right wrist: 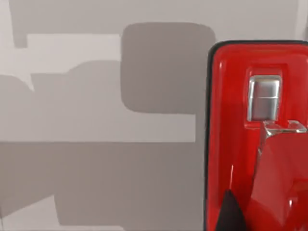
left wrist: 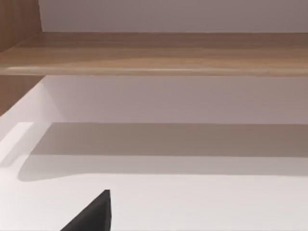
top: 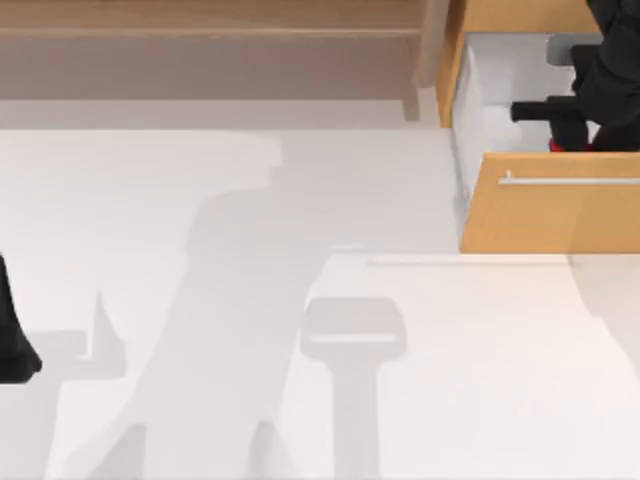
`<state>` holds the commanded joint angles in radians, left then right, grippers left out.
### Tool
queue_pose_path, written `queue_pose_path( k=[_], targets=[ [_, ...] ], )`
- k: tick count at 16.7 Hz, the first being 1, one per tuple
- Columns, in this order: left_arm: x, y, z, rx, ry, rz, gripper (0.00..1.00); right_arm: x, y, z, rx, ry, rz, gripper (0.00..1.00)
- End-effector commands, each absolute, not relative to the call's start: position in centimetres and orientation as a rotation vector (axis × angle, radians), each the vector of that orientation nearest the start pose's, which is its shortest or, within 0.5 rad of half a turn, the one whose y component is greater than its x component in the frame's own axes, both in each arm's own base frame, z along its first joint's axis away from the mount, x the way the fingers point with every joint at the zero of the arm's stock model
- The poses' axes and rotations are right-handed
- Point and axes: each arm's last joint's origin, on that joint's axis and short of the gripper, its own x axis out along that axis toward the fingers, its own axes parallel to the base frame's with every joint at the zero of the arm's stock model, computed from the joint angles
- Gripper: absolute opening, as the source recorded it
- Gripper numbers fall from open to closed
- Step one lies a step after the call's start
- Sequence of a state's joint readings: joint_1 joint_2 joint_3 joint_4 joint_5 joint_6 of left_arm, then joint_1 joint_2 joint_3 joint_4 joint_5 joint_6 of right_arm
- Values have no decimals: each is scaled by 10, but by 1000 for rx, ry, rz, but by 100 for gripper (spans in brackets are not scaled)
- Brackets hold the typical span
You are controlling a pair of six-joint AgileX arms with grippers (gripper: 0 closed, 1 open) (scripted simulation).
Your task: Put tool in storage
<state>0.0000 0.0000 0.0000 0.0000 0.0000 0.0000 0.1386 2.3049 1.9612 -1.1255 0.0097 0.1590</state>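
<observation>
The storage (top: 560, 215) is an orange-tan drawer standing pulled out at the table's back right, with a white inside and a thin silver handle (top: 570, 181) across its front. The tool (top: 538, 110) is inside it, a red piece mostly hidden under my right gripper's black fingers. My right gripper (top: 585, 112) hangs over the drawer's right part, right at the tool. In the right wrist view the tool (right wrist: 231, 134) looms very close as a glossy red body with a silver clip, above the white drawer floor. My left arm (top: 12, 340) is parked at the table's left edge.
A pale brown wooden shelf (top: 200, 40) runs along the back of the table, left of the drawer; its board (left wrist: 154, 53) also crosses the left wrist view. The white tabletop (top: 300, 300) carries only shadows.
</observation>
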Motion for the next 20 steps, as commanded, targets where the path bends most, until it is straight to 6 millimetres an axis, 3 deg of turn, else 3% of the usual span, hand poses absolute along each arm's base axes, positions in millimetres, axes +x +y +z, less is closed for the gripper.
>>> queue_pose_path(
  k=[5,11,13,15,20],
  targets=[
    [106,-1,160,0,0,0,100,459,68,174,20,1459,-2,0],
    [106,-1,160,0,0,0,100,451,72,253,102,1254,-56,0],
    [106,-1,160,0,0,0,100,448,70,261,130,1242,-74,0],
    [106,-1,160,0,0,0,100,450,69,249,131,1281,-77,0],
    [106,-1,160,0,0,0,100,462,68,184,57,1408,-31,0]
  ],
)
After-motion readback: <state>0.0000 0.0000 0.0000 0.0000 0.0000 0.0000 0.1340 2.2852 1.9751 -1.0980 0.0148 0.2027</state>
